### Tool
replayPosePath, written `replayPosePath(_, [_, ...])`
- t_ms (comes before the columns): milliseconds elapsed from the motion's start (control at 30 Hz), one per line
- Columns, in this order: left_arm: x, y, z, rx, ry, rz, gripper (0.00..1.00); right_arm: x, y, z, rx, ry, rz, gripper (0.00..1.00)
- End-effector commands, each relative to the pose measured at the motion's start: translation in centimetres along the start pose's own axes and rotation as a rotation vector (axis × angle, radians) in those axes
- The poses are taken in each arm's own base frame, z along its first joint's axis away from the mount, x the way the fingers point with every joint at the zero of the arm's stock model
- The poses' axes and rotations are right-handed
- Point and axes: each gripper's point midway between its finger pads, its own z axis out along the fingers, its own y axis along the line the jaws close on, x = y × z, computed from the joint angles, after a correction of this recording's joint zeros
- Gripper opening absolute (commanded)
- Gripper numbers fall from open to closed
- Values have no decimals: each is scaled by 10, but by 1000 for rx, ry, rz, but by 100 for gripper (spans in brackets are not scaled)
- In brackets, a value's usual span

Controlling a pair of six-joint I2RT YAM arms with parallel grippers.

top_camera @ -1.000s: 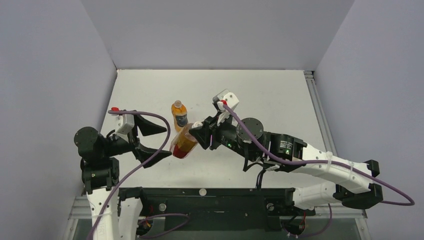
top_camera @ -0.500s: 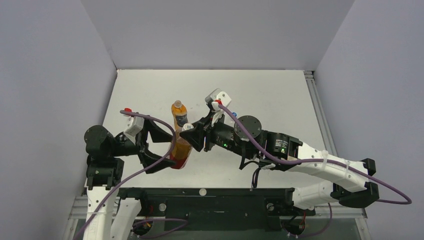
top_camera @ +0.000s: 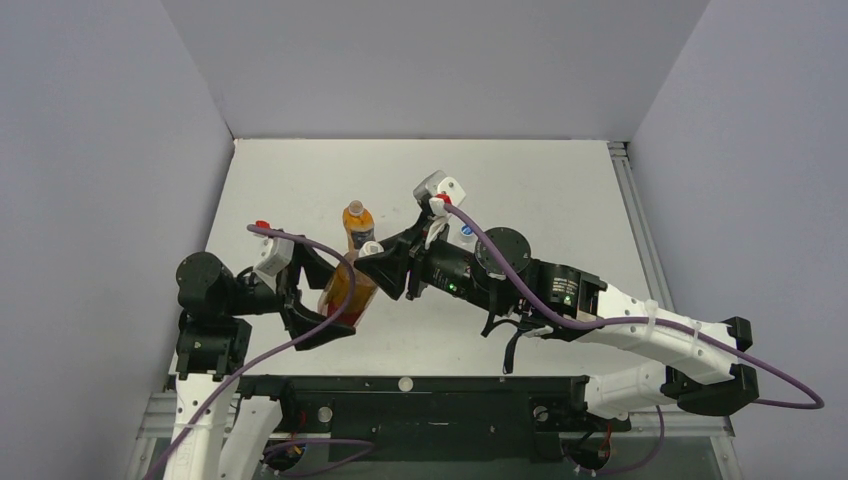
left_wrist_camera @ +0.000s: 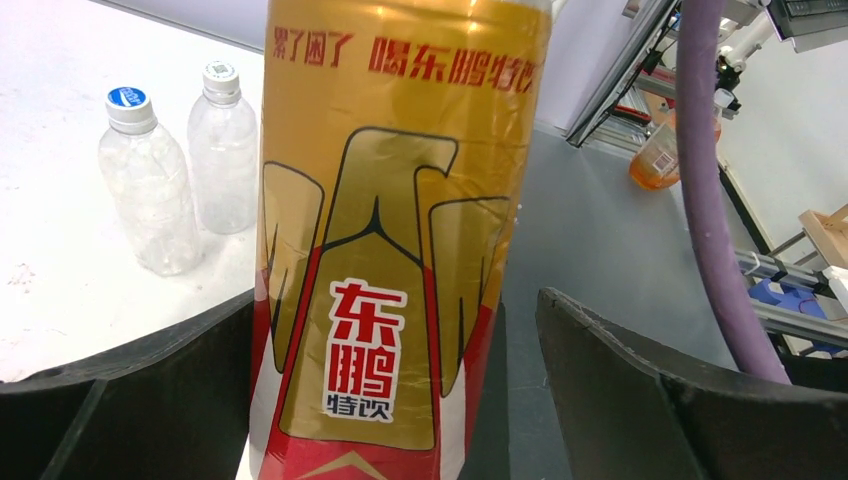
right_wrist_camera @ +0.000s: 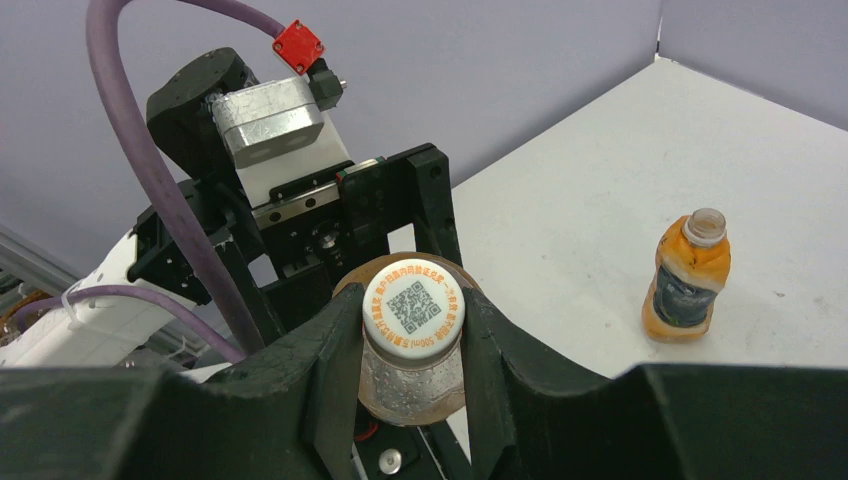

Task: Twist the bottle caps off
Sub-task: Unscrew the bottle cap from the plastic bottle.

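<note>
A reddish-brown bottle (top_camera: 350,287) with a gold and red label (left_wrist_camera: 400,230) hangs tilted above the table. My right gripper (right_wrist_camera: 413,322) is shut on its white cap (right_wrist_camera: 412,306), which also shows from above (top_camera: 372,249). My left gripper (top_camera: 335,300) is open around the bottle's body. In the left wrist view its left finger (left_wrist_camera: 150,390) lies against the label and its right finger (left_wrist_camera: 640,390) stands apart. The orange bottle (top_camera: 358,230) with a dark label stands just behind, also seen in the right wrist view (right_wrist_camera: 685,280). Two clear bottles (left_wrist_camera: 150,195) (left_wrist_camera: 222,160) carry a blue cap (left_wrist_camera: 127,97) and a white cap (left_wrist_camera: 220,72).
The white table (top_camera: 560,190) is walled in by grey panels at the back and both sides. The blue-capped clear bottle (top_camera: 466,233) peeks out behind my right arm. Purple cables loop over both arms (top_camera: 300,240).
My left gripper has moved right and now straddles the bottle's body. My right gripper, holding the cap, has shifted left and the bottle hangs more upright.
</note>
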Motion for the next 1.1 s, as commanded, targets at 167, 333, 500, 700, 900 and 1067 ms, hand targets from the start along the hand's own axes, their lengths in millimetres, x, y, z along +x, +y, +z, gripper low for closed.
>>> replayPosePath(167, [-4,4,3,-5,-5,47,82,-33,10,-1,-45,-115,30,11])
replayPosePath(333, [-11,15,3,-68,-21,99,34,-30,1,-2,-1,-117,42,32])
replayPosePath(500, [-19,25,1,-156,-50,153,26,-45,-15,-3,109,-159,91,58])
replayPosePath(700, [-39,45,-5,-314,-101,276,26,-61,-23,2,235,-154,141,64])
replayPosePath(900, [-47,60,-11,-419,-110,385,22,-69,-28,11,301,-162,144,60])
replayPosePath(1067, [-46,65,-10,-442,-104,386,22,-67,-23,22,292,-150,127,58])
